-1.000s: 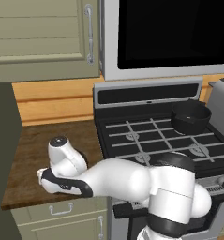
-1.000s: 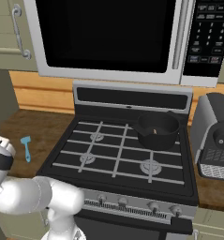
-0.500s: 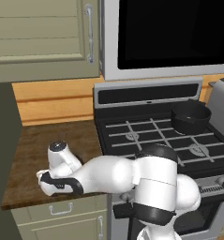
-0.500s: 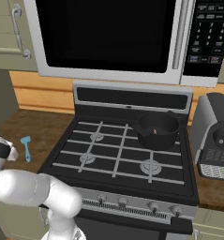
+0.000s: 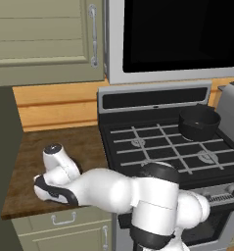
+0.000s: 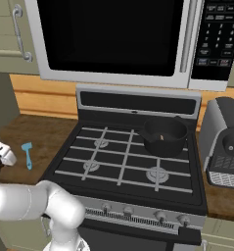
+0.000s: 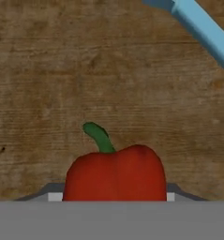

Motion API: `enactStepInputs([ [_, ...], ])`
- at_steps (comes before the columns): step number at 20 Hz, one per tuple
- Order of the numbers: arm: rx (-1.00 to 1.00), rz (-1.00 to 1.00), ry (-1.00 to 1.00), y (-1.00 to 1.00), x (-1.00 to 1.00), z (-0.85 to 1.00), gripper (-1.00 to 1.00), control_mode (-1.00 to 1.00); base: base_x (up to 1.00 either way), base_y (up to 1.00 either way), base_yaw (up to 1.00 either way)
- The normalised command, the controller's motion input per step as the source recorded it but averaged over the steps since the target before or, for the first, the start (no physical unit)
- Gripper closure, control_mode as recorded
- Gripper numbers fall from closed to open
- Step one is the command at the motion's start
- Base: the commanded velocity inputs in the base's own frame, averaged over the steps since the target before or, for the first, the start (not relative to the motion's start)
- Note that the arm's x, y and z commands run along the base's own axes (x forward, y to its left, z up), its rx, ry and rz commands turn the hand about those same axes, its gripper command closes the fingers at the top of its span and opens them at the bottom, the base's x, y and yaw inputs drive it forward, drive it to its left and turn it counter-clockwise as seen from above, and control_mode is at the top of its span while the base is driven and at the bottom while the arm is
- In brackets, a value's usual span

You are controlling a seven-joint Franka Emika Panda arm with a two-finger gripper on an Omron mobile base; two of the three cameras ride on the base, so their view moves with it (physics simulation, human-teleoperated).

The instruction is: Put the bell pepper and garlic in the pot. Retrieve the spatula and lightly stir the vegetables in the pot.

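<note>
A glossy red bell pepper with a green stem sits on the wooden bench between the hand's part-closed jaws, grip unconfirmed, and its rounded skin could squirt free.

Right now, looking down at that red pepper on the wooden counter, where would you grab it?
Around the wide body of the bell pepper, coming straight down from above, one of the fingers on each flank. In the hand view it lies on the wooden counter with its green stem jutting out, too thin and curved to pinch; the rounded sides offer more to press against.
</note>
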Motion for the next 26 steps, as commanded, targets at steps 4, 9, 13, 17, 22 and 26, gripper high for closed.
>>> enactStepInputs([
  [4, 0.01, -0.07, -0.19, -0.81, -0.61, 0.63, 1.0, -1.0, 0.0, 0.0, 0.0],
  [9, 0.08, -0.09, -0.23, -1.0, -0.78, 0.85, 1.0, -1.0, 0.0, 0.0, 0.0],
  [13, 0.07, -0.14, -0.13, -1.0, -0.45, 0.7, 1.0, -1.0, 0.0, 0.0, 0.0],
  [17, 0.01, -0.2, -0.02, -1.0, -0.03, 0.61, 1.0, -1.0, 0.0, 0.0, 0.0],
  [22, 0.0, -0.19, 0.0, -1.0, 0.03, 0.6, 1.0, -1.0, 0.0, 0.0, 0.0],
  [26, 0.01, -0.14, -0.04, -1.0, 0.0, 0.55, 1.0, -1.0, 0.0, 0.0, 0.0],
])
